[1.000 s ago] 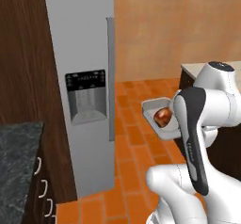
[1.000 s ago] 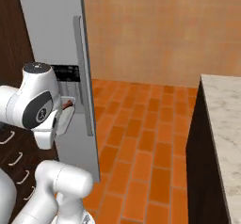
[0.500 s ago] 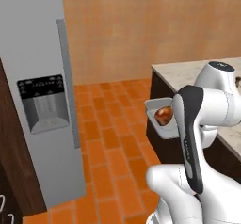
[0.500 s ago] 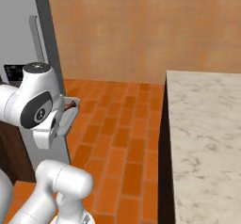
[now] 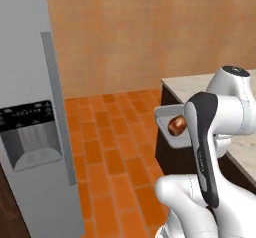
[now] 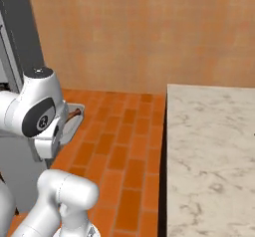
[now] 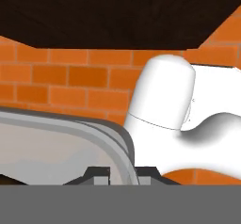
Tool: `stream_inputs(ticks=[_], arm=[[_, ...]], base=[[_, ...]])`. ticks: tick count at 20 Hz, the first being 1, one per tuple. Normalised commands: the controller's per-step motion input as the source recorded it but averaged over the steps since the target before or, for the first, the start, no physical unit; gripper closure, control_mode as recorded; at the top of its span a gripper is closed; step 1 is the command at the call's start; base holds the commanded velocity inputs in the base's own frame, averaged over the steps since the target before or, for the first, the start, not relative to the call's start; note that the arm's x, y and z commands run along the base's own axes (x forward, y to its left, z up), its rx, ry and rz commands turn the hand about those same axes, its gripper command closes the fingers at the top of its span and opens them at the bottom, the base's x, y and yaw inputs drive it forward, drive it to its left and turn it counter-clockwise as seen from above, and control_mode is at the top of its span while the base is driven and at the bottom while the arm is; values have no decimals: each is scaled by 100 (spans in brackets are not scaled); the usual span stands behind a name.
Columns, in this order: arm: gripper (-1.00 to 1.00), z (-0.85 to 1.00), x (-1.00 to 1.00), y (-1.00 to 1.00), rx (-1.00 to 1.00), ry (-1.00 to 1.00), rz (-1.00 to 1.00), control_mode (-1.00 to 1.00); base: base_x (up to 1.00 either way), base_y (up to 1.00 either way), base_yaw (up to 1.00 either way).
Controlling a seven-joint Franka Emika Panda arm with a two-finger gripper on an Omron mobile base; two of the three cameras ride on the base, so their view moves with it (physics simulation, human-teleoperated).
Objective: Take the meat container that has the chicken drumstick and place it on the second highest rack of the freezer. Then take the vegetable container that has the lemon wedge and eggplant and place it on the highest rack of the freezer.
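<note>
The meat container, a shallow grey tray, hangs in front of the arm with the reddish-brown chicken drumstick lying in it. From the other side the meat container juts out past the arm's wrist, and the drumstick's end shows above its rim. In the hand view my gripper is shut on the container's grey rim. The silver-grey freezer stands at the left with its door shut, so its racks are hidden. The vegetable container, lemon wedge and eggplant are out of view.
The freezer's long bar handle and dispenser panel face me. A marble counter on a dark cabinet fills the right side and reaches close to the held tray. Orange brick floor lies between freezer and counter.
The whole picture has slid: the base has turned, so the freezer sits further left and the counter has come in from the right. The container stays in my shut gripper.
</note>
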Motion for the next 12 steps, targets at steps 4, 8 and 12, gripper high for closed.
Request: stream_inputs(ticks=[4, 8, 12], arm=[[100, 0, 0, 0, 0, 0, 0, 100], [100, 0, 0, 0, 0, 0, 0, 100], [100, 0, 0, 0, 0, 0, 0, 100]], base=[[99, -29, -4], [100, -25, -4], [100, -15, -2]])
